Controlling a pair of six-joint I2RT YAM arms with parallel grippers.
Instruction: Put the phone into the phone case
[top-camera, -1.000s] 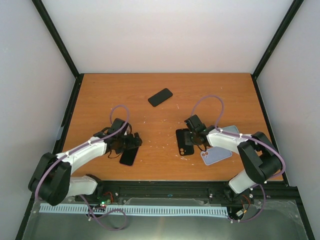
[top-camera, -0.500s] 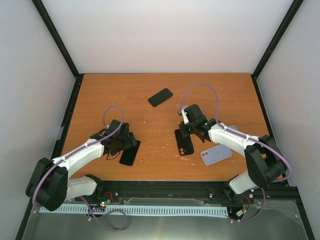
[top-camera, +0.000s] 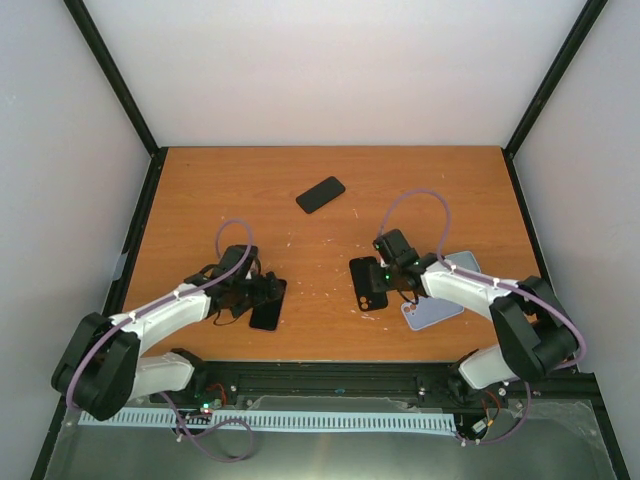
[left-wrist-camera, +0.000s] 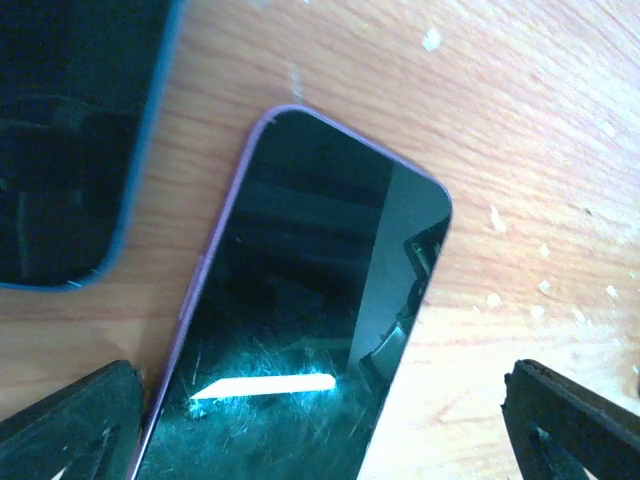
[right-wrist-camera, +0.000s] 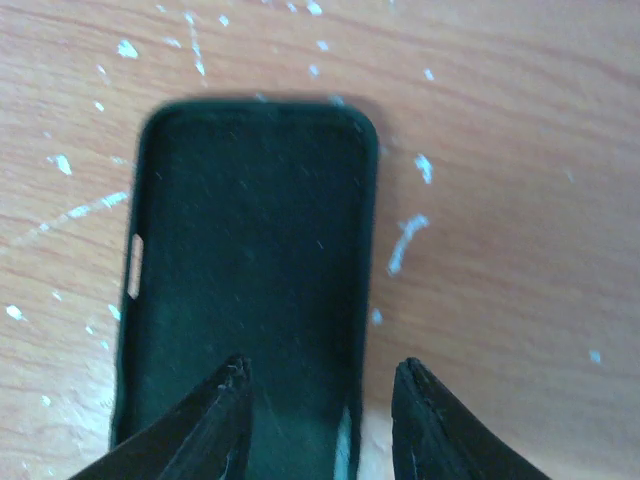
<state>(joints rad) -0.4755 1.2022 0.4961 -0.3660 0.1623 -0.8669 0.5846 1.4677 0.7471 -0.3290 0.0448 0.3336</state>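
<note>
Where the left arm reached over the wooden table (top-camera: 195, 195), we found the left claw (left-wrist-camera: 320, 415) spread wide and holding nothing. Its fingertips (left-wrist-camera: 70, 430) stood on either side of the near end of the purple-edged phone (left-wrist-camera: 300, 320), and as far as we could tell they were clear of its edges. The phone lay flat, with its scratched screen facing up. Just beyond its far left corner lay a dark slab with a bluish rim (left-wrist-camera: 60, 140); we could not tell whether it was a phone or a case. Toward the back centre of the table, well apart from both arms, a black phone (top-camera: 320, 194) lay aslant.

Right of centre, the dark phone case (right-wrist-camera: 250, 250) lay flat with its hollow side up and nothing in it, well apart from the purple-edged phone. The right claw (right-wrist-camera: 320, 405) hung low over its near end with the jaws partly apart. One fingertip (right-wrist-camera: 215, 430) was over the hollow and the other was outside the right wall. That wall stood between them with a gap on each side, so the claw gripped nothing. We could not tell whether a finger touched the case floor.

Further right, a pale lilac case (top-camera: 432, 312) lay near the dark one. A second pale case (top-camera: 462, 262) was partly hidden by the right arm.
</note>
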